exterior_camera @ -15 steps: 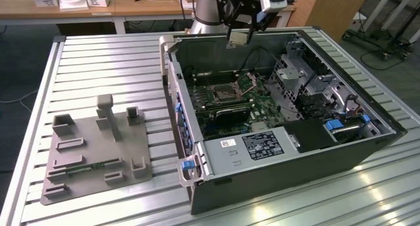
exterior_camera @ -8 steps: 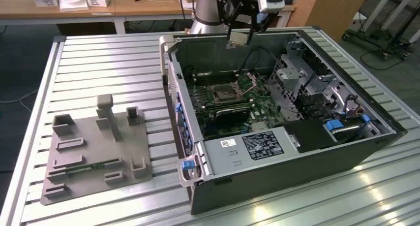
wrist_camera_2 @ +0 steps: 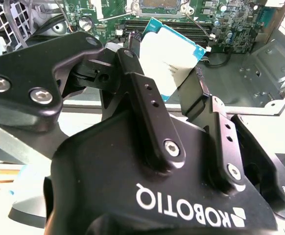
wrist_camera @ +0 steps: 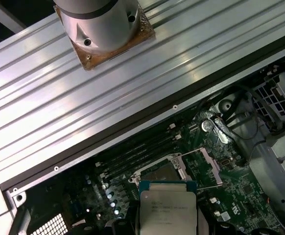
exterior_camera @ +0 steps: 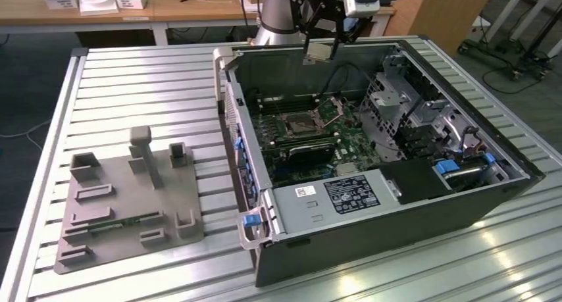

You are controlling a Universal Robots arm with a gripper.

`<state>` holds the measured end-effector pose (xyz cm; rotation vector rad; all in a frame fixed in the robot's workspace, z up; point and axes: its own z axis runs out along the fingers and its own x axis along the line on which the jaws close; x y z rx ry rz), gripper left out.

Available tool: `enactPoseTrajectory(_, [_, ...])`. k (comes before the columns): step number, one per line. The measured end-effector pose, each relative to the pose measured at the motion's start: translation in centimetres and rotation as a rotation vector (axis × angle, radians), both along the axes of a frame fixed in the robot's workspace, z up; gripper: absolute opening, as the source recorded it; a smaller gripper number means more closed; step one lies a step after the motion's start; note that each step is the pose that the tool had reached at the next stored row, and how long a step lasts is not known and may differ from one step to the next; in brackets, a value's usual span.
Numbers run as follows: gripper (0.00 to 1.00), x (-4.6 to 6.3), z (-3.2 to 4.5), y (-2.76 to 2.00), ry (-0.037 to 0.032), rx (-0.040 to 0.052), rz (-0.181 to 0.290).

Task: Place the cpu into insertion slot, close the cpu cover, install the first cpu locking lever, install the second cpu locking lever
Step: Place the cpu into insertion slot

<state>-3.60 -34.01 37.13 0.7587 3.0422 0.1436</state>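
The gripper (wrist_camera_2: 166, 58) pinches the cpu (wrist_camera: 167, 213) above the open computer case (exterior_camera: 395, 246), which lies on a ribbed metal table (exterior_camera: 141, 85); a wooden desk (exterior_camera: 193, 11) stands beyond.

White lettering on gripper (wrist_camera_2: 166, 61); fine print on cpu (wrist_camera: 168, 213).

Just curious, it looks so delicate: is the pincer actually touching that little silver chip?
Touching. In the second wrist view the pincer clamps the cpu between its fingers, pressing opposite edges.
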Motion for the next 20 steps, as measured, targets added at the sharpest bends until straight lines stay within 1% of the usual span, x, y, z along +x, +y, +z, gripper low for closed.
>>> enactPoseTrajectory(8, [0.54,0.00,0.00,0.00,0.0000,-0.0001,0.000])
enactPoseTrajectory(10, [0.54,0.00,0.00,0.00,0.0000,0.0000,-0.007])
enactPoseTrajectory(12, [0.54,0.00,-0.02,0.00,0.0000,0.0001,-0.030])
enactPoseTrajectory(20, [0.54,0.00,-0.15,0.00,0.0000,0.0000,-0.161])
